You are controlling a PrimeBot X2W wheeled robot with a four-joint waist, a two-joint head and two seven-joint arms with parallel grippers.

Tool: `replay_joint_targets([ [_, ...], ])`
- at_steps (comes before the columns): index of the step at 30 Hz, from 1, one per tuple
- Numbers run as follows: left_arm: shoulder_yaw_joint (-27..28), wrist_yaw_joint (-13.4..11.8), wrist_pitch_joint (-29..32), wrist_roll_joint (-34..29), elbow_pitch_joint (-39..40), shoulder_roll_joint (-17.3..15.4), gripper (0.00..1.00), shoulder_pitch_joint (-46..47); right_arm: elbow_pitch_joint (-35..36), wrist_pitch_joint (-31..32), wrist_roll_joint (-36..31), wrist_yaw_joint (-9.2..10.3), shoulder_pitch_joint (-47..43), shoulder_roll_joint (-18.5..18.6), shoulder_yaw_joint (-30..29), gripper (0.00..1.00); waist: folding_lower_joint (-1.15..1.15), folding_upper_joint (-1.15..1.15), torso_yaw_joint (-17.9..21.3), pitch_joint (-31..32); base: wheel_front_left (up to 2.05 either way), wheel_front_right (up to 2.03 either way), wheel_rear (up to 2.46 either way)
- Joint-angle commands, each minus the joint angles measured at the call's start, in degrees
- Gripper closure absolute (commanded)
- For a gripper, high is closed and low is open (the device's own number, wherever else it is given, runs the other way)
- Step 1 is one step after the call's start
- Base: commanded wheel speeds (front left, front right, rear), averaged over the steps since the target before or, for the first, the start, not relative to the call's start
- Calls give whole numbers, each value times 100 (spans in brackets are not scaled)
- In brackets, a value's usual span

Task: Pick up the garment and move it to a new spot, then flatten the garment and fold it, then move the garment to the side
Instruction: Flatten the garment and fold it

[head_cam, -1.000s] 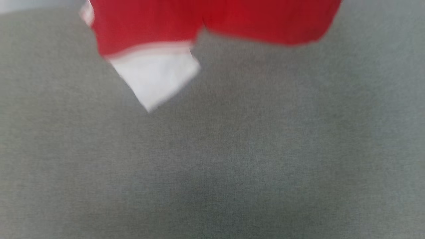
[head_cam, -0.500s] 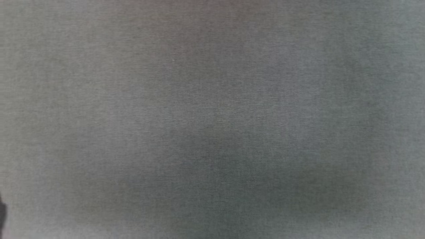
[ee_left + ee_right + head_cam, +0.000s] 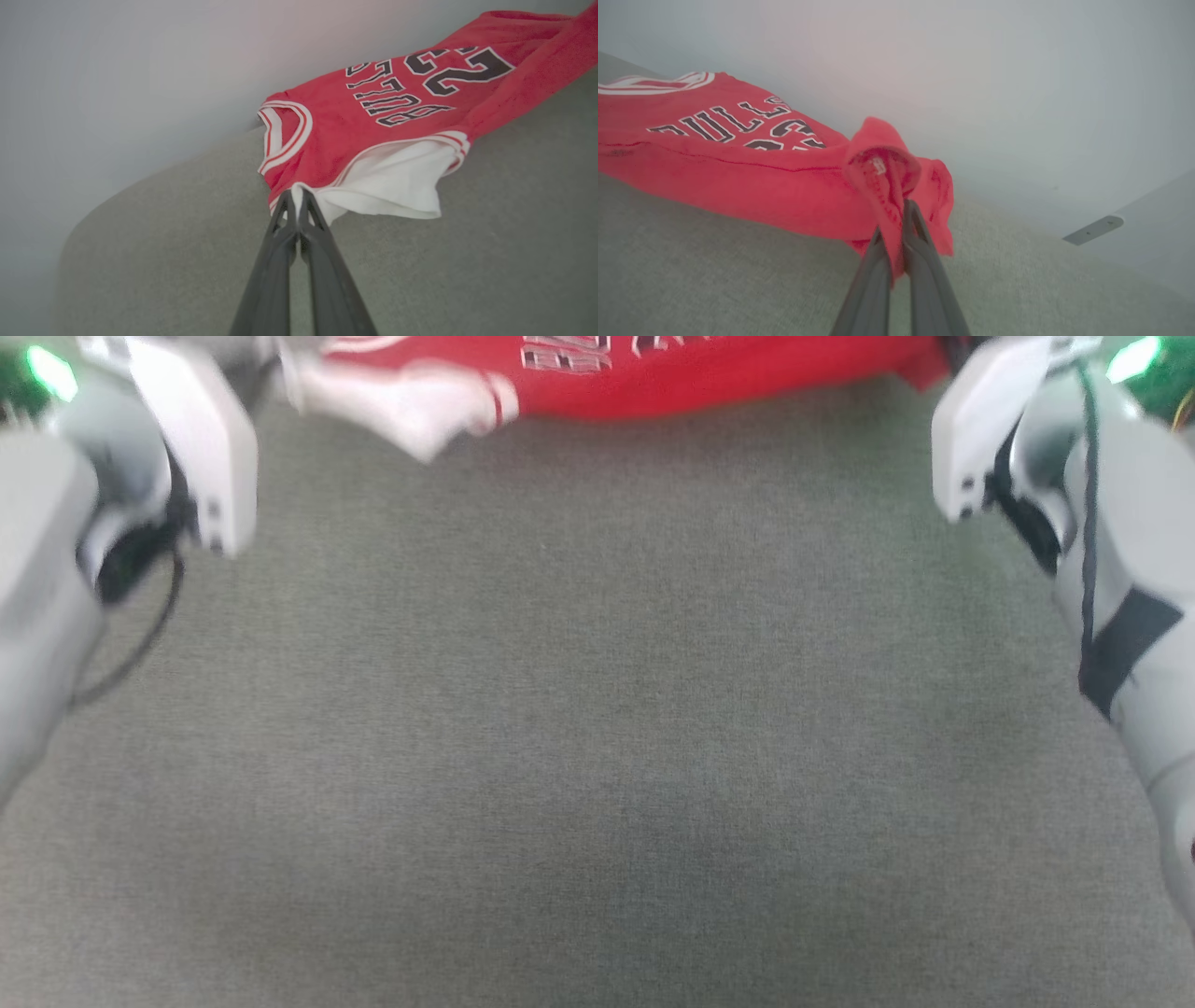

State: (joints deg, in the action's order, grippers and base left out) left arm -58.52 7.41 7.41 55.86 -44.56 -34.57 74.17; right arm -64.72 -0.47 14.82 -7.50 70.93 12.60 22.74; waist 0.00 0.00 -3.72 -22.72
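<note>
The garment (image 3: 709,378), a red jersey with a white sleeve (image 3: 401,406), lies stretched along the far edge of the grey cloth surface (image 3: 597,709), lettered face up. In the left wrist view my left gripper (image 3: 295,193) is shut on the garment (image 3: 373,121) where the white sleeve (image 3: 397,186) meets the red shoulder. In the right wrist view my right gripper (image 3: 896,217) is shut on a bunched red corner of the garment (image 3: 738,163) at its other end. In the head view my pale left forearm (image 3: 177,448) and right forearm (image 3: 1018,439) reach toward the garment's two ends.
A pale wall (image 3: 140,70) rises right behind the surface's far edge. The surface's rounded corner (image 3: 93,219) lies to the left of the garment in the left wrist view. A white ledge (image 3: 1092,228) juts out beyond the surface in the right wrist view.
The garment has swung up out of the head view and back down: first a blurred plain red side with a white sleeve at the top, then only grey surface, now both forearms and the lettered garment.
</note>
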Motion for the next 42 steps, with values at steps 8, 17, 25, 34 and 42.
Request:
replay_joint_targets([
  [8,-256,-425,1051,748,1723,-844,100,-1545,1415,970,1303,2,-1520,752,756,100,0,0,-127,442,0,0,0],
  [17,-429,-1970,1425,1276,4487,-2053,100,-3137,3665,1998,2295,4,-3647,1936,461,100,0,0,-127,587,0,0,0],
  [25,-620,-2845,1311,1657,5845,-2629,100,-4190,5352,2984,2201,3,-5679,2132,-562,100,0,0,-88,609,0,0,0],
  [34,-785,-3237,1344,1940,6394,-2945,100,-4752,6915,3969,1938,3,-7252,1674,-1699,100,0,0,-28,580,0,0,0],
  [42,-480,-3328,1345,1652,6641,-3338,100,-4279,7657,4066,1634,2,-7204,1204,-2223,100,0,0,51,503,0,0,0],
])
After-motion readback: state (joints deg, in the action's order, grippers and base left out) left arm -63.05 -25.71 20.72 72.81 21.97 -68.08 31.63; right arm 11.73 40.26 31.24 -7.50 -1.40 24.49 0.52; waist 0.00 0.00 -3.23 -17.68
